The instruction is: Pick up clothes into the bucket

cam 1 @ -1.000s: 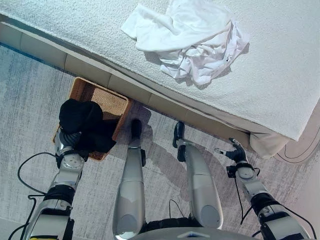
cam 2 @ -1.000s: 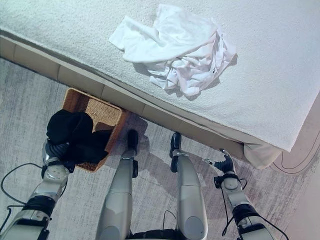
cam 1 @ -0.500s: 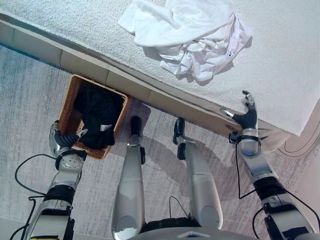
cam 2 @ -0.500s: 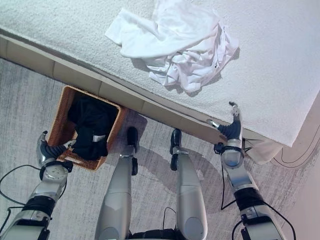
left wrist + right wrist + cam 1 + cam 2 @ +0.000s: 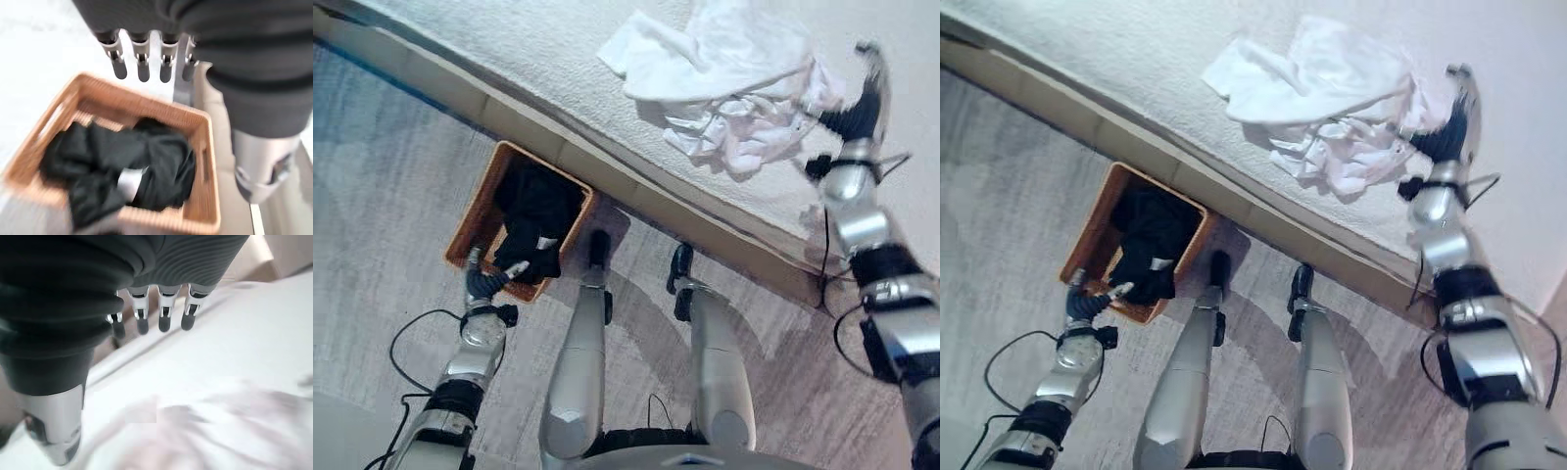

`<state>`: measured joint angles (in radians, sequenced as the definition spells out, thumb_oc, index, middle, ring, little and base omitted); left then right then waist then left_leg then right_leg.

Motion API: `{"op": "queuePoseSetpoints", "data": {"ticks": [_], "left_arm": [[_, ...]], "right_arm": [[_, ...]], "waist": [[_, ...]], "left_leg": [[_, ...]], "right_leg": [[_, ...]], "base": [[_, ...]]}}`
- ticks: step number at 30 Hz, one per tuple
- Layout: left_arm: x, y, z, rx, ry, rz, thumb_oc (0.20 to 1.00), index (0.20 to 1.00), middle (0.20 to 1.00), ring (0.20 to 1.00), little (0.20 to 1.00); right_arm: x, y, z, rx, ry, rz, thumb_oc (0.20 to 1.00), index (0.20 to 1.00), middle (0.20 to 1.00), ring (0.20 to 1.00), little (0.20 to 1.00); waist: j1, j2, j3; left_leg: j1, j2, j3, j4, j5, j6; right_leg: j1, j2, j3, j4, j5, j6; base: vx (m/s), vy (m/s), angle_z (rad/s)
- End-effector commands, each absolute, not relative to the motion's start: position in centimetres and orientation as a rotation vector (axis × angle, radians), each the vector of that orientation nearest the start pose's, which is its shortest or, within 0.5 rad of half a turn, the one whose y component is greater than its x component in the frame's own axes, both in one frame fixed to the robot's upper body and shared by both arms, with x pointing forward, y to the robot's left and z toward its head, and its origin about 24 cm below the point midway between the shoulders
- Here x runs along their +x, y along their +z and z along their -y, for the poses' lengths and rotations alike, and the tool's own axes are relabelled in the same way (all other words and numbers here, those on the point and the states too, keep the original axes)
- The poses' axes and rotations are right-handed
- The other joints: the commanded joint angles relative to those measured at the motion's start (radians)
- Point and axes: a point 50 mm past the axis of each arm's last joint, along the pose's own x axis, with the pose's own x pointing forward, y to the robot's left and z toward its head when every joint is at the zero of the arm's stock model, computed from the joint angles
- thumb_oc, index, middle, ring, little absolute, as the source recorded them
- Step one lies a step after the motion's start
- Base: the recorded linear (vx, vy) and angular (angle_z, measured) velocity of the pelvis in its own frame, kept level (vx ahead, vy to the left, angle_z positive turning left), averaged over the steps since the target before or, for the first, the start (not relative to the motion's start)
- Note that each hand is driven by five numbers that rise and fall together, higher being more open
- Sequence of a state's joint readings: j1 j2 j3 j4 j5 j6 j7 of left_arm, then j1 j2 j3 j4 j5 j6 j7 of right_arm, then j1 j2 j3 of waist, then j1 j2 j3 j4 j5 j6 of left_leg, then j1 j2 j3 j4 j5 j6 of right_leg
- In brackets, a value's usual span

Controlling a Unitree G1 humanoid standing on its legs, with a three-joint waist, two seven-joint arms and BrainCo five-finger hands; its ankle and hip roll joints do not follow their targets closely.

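The basket [image 5: 205, 161] was tan woven wicker, and the garment [image 5: 122, 166] in it was black with a small pale label. The crumpled clothes [image 5: 724, 88] were white on a white, nubbly bed [image 5: 509, 49] with a beige base. The floor [image 5: 382, 166] was streaked grey.

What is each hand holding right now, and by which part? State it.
Nothing. The left hand hangs open above the basket; the right hand is open over the white clothes.
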<state>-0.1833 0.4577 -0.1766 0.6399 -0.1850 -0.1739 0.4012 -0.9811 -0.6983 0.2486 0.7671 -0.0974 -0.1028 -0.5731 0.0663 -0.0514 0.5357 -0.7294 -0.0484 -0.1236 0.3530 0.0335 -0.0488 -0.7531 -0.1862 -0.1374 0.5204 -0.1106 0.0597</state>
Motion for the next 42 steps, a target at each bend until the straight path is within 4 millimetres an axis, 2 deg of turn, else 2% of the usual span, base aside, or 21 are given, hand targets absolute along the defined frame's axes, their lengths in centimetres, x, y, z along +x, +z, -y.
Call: {"op": "queuePoseSetpoints", "data": {"ticks": [1,2,3,4,9,10,13,16,20,21,23,29,31,33,34,36,37,38,40,41,42], "left_arm": [[25.2,-2.6,-24.3,0.293,0.277,-0.246,1.000,1.000,1.000,1.000,1.000],[25.2,-3.1,-22.6,0.308,0.183,-0.253,1.000,1.000,1.000,1.000,1.000],[25.2,-3.1,-22.6,0.307,0.183,-0.253,1.000,1.000,1.000,1.000,1.000],[25.1,-3.4,-21.2,0.340,0.099,-0.259,1.000,1.000,1.000,1.000,1.000],[24.8,-3.9,-20.2,0.337,0.048,-0.276,1.000,1.000,1.000,1.000,1.000],[24.3,-4.6,-19.3,0.339,0.003,-0.302,1.000,1.000,1.000,1.000,1.000],[24.4,-4.5,-19.2,0.338,-0.004,-0.298,1.000,1.000,1.000,1.000,1.000],[24.5,-4.6,-19.1,0.311,-0.017,-0.313,1.000,1.000,1.000,1.000,1.000],[24.6,-4.7,-18.8,0.293,-0.015,-0.325,1.000,1.000,1.000,1.000,1.000],[24.8,-4.6,-18.8,0.290,-0.018,-0.322,1.000,1.000,1.000,1.000,1.000],[24.9,-4.4,-18.8,0.286,-0.019,-0.316,1.000,1.000,1.000,1.000,1.000],[25.5,-4.2,-18.4,0.288,-0.019,-0.307,1.000,1.000,1.000,1.000,1.000],[25.8,-3.9,-18.8,0.297,-0.008,-0.296,1.000,1.000,1.000,1.000,1.000],[25.7,-3.8,-19.2,0.301,0.002,-0.296,1.000,1.000,1.000,1.000,1.000],[25.8,-3.5,-19.7,0.313,0.014,-0.283,1.000,1.000,1.000,1.000,1.000],[25.8,-3.4,-20.0,0.317,0.020,-0.277,1.000,1.000,1.000,1.000,1.000],[25.8,-3.3,-20.4,0.322,0.030,-0.277,1.000,1.000,1.000,1.000,1.000],[26.0,-2.8,-21.0,0.329,0.049,-0.256,1.000,1.000,1.000,1.000,1.000],[26.1,-2.5,-21.2,0.332,0.053,-0.243,1.000,1.000,1.000,1.000,1.000],[26.2,-2.0,-21.7,0.333,0.069,-0.224,1.000,1.000,1.000,1.000,1.000],[26.2,-2.0,-21.7,0.333,0.069,-0.224,1.000,1.000,1.000,1.000,1.000]], "right_arm": [[37.6,26.8,29.4,-0.913,-0.695,0.451,1.000,1.000,1.000,1.000,1.000],[38.0,27.7,29.3,-0.964,-0.696,0.433,1.000,1.000,1.000,1.000,1.000],[38.0,27.7,29.3,-0.965,-0.696,0.434,1.000,1.000,1.000,1.000,1.000],[38.3,28.3,29.8,-1.054,-0.697,0.384,1.000,1.000,1.000,1.000,1.000],[38.5,28.7,30.6,-1.116,-0.716,0.323,1.000,1.000,1.000,1.000,1.000],[38.3,28.2,31.9,-1.183,-0.724,0.224,1.000,1.000,1.000,1.000,1.000],[38.2,27.8,32.4,-1.193,-0.727,0.185,1.000,1.000,1.000,1.000,1.000],[38.1,26.2,33.8,-1.291,-0.644,-0.011,1.000,1.000,1.000,1.000,1.000],[38.1,25.4,34.0,-1.276,-0.633,-0.054,1.000,1.000,1.000,1.000,1.000],[38.3,24.7,33.7,-1.298,-0.574,-0.087,0.382,0.382,0.382,0.382,0.382],[38.4,24.9,33.4,-1.301,-0.566,-0.083,0.200,0.200,0.200,0.200,0.200],[38.5,26.4,32.9,-1.247,-0.615,0.006,0.200,0.200,0.200,0.200,0.200],[38.8,28.3,32.0,-1.226,-0.624,0.092,0.200,0.200,0.200,0.200,0.200],[38.9,29.3,31.2,-1.221,-0.619,0.153,0.200,0.200,0.200,0.200,0.200],[38.9,30.8,30.3,-1.218,-0.617,0.229,0.200,0.200,0.200,0.200,0.200],[38.9,31.6,29.8,-1.215,-0.614,0.274,0.200,0.200,0.200,0.200,0.200],[38.8,32.4,29.3,-1.215,-0.611,0.319,0.200,0.200,0.200,0.200,0.200],[38.3,34.4,28.4,-1.197,-0.620,0.421,0.200,0.200,0.200,0.200,0.200],[38.0,35.1,28.3,-1.190,-0.628,0.456,0.200,0.200,0.200,0.200,0.200],[37.2,37.0,27.8,-1.180,-0.642,0.541,0.200,0.200,0.200,0.200,0.200],[37.2,37.0,27.8,-1.180,-0.642,0.541,0.200,0.200,0.200,0.200,0.200]], "waist": [[0.000,0.065,-0.016],[0.013,0.074,-0.016],[0.012,0.075,-0.016],[0.028,0.084,-0.016],[0.044,0.099,-0.016],[0.064,0.114,-0.016],[0.067,0.122,-0.016],[0.092,0.147,-0.016],[0.099,0.154,-0.016],[0.102,0.153,-0.016],[0.101,0.152,-0.016],[0.087,0.135,-0.016],[0.080,0.126,-0.016],[0.069,0.113,-0.016],[0.057,0.095,-0.016],[0.052,0.087,-0.016],[0.045,0.078,-0.016],[0.032,0.062,-0.016],[0.028,0.056,-0.016],[0.015,0.042,-0.016],[0.015,0.042,-0.016]], "left_leg": [[0.011,-0.035,-0.042,0.047,-0.077,0.016],[0.020,-0.038,-0.060,0.018,-0.061,0.012],[0.020,-0.038,-0.061,0.017,-0.060,0.012],[0.031,-0.042,-0.079,-0.012,-0.044,0.007],[0.046,-0.045,-0.103,-0.048,-0.022,0.003],[0.084,-0.050,-0.131,-0.081,-0.032,-0.003],[0.091,-0.051,-0.141,-0.094,-0.024,-0.005],[0.110,-0.049,-0.180,-0.151,0.016,-0.012],[0.119,-0.044,-0.183,-0.171,0.027,-0.014],[0.122,-0.040,-0.188,-0.181,0.031,-0.012],[0.123,-0.038,-0.189,-0.184,0.033,-0.013],[0.146,-0.030,-0.176,-0.187,0.027,-0.012],[0.138,-0.024,-0.164,-0.185,0.048,-0.012],[0.156,-0.019,-0.150,-0.181,0.042,-0.012],[0.182,-0.014,-0.129,-0.179,0.033,-0.013],[0.196,-0.009,-0.121,-0.180,0.030,-0.013],[0.210,-0.006,-0.109,-0.179,0.026,-0.014],[0.242,-0.002,-0.090,-0.181,0.019,-0.015],[0.260,0.000,-0.083,-0.183,0.015,-0.015],[0.301,0.002,-0.065,-0.183,0.005,-0.015],[0.302,0.003,-0.065,-0.184,0.005,-0.015]], "right_leg": [[0.066,-0.043,-0.002,-0.055,0.018,0.058],[0.072,-0.052,-0.016,-0.056,0.018,0.059],[0.072,-0.052,-0.017,-0.056,0.018,0.059],[0.083,-0.063,-0.038,-0.057,0.015,0.061],[0.092,-0.072,-0.062,-0.054,0.010,0.062],[0.116,-0.087,-0.082,-0.030,-0.031,0.070],[0.122,-0.092,-0.092,-0.029,-0.033,0.070],[0.131,-0.109,-0.135,-0.020,-0.043,0.067],[0.135,-0.108,-0.143,-0.026,-0.042,0.069],[0.132,-0.105,-0.143,-0.026,-0.043,0.069],[0.135,-0.103,-0.144,-0.030,-0.043,0.069],[0.153,-0.092,-0.133,-0.053,-0.034,0.073],[0.154,-0.082,-0.133,-0.084,0.010,0.068],[0.172,-0.076,-0.119,-0.098,0.018,0.071],[0.196,-0.068,-0.106,-0.118,0.031,0.074],[0.209,-0.063,-0.099,-0.127,0.035,0.076],[0.223,-0.060,-0.094,-0.135,0.039,0.077],[0.254,-0.053,-0.082,-0.157,0.049,0.082],[0.271,-0.051,-0.076,-0.166,0.053,0.083],[0.311,-0.046,-0.066,-0.184,0.062,0.086],[0.313,-0.046,-0.066,-0.185,0.062,0.086]], "base": [[-0.01,-0.093,0.33],[-0.01,-0.079,0.32],[-0.01,-0.120,0.43],[0.00,-0.066,0.30],[0.02,-0.087,0.31],[0.09,-0.134,0.14],[0.03,-0.086,0.41],[0.01,-0.113,0.21],[0.02,-0.039,0.24],[0.01,-0.030,0.04],[0.01,-0.022,0.01],[0.00,0.003,-0.01],[-0.07,0.087,-0.09],[-0.04,0.082,-0.14],[0.00,0.045,-0.16],[-0.01,0.051,-0.33],[-0.02,0.088,-0.44],[-0.01,0.073,-0.39],[0.00,0.068,-0.38],[0.01,0.070,-0.34],[0.02,0.101,-0.45]]}}
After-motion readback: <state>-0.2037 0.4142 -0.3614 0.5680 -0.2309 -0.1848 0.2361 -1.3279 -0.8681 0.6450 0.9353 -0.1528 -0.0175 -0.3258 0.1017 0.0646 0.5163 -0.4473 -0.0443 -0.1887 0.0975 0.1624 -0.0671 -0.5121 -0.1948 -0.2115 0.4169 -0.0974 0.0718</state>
